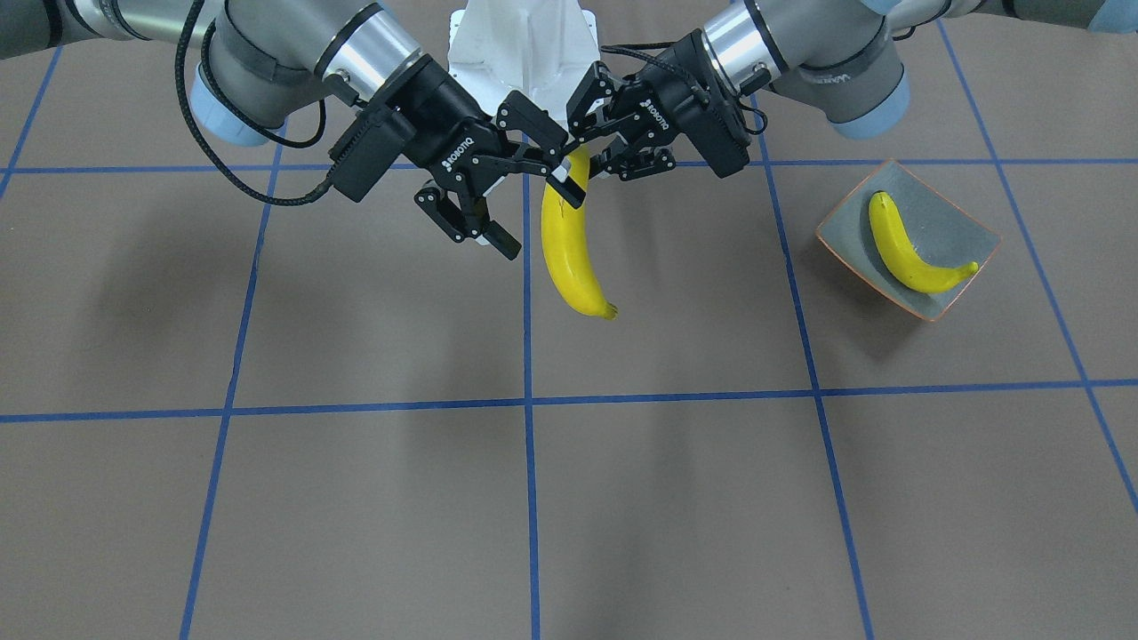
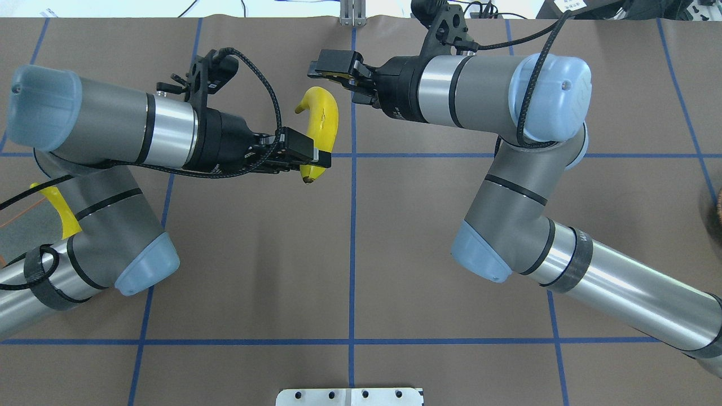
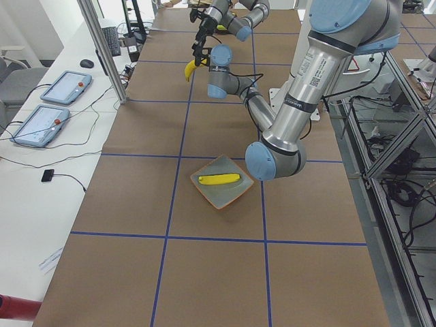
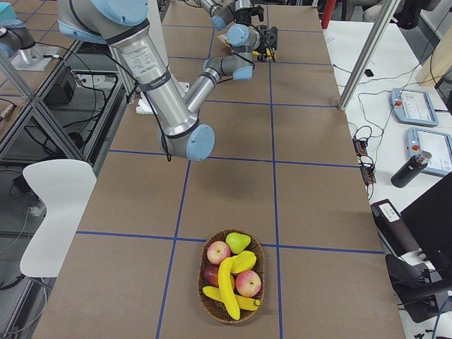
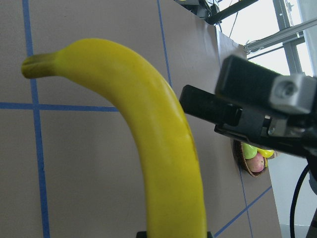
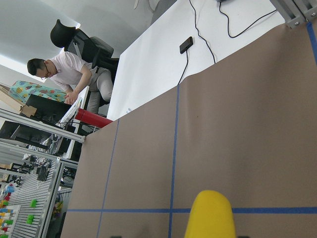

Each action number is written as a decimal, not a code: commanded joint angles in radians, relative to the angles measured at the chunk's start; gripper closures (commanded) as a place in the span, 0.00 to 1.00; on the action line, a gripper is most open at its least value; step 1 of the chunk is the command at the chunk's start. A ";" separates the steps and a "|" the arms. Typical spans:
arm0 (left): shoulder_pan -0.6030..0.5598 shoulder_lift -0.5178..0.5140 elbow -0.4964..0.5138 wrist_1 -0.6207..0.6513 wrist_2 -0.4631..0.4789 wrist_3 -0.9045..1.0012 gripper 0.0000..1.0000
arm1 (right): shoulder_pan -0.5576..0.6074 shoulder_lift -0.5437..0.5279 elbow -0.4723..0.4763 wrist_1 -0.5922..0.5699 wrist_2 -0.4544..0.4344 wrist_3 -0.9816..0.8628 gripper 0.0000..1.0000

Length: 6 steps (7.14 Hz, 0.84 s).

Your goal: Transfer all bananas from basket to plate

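**Mid-air handover: the left tool has the banana**

One banana (image 1: 569, 258) hangs clear of the worktop (image 1: 356, 498), roughly midway between its two ends. The left tool (image 2: 313, 157) is clamped on the end of it nearer the robot. The right tool (image 1: 536, 216) stands close alongside with its fingers spread wide, gripping nothing. I read this as the hand-across step, where fruit from the basket end passes to the arm that can reach the plate.

The plate (image 1: 951, 231) sits toward the worktop's end on the robot's left, and a second banana (image 1: 902, 253) already lies in it on the diagonal. The basket (image 4: 203, 296) is near the opposite end. Two more bananas (image 4: 227, 288) appear to lie in it among apples and a green fruit, so the task looks about a quarter done.

The next move probably starts with the right tool backing away, since one of its fingers is very near the fruit and could knock it. The left arm then has to carry the banana to the plate, lower it beside the one lying there, and only then let go — the dish is about as wide as a banana is long, so placement is tight. That leaves the right arm free for the basket.
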 commanded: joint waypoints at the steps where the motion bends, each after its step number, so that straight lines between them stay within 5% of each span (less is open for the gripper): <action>1: 0.000 0.032 -0.016 0.000 0.000 0.000 1.00 | 0.051 -0.048 0.023 -0.002 0.041 -0.004 0.00; 3: -0.009 0.179 -0.126 0.001 -0.006 0.000 1.00 | 0.148 -0.135 0.022 -0.056 0.117 -0.036 0.00; 6: -0.049 0.447 -0.205 0.001 -0.006 0.164 1.00 | 0.359 -0.321 0.015 -0.201 0.323 -0.434 0.00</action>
